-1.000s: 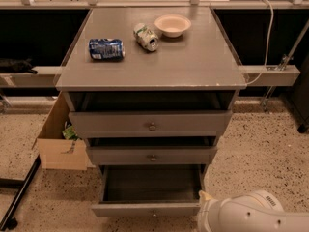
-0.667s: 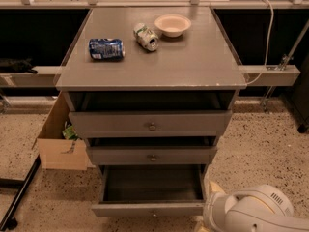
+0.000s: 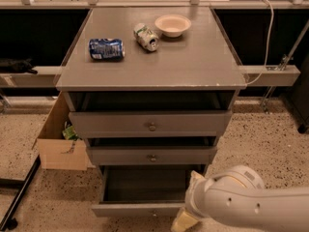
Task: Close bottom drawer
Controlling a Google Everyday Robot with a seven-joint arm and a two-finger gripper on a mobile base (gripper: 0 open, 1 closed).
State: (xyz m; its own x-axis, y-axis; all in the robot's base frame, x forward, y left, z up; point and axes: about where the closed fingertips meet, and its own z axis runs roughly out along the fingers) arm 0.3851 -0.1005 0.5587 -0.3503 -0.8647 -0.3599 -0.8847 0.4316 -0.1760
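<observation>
We found the bottom drawer point(image 3: 137, 209) pulled out at the foot of the cabinet point(image 3: 193, 66), its inside showing. The gripper point(image 3: 185, 221) stood just beside the drawer's front right corner, low by the floor point(image 3: 270, 144); it was wide open. A blue can point(image 3: 106, 49) lay near the cabinet top's left edge.
</observation>
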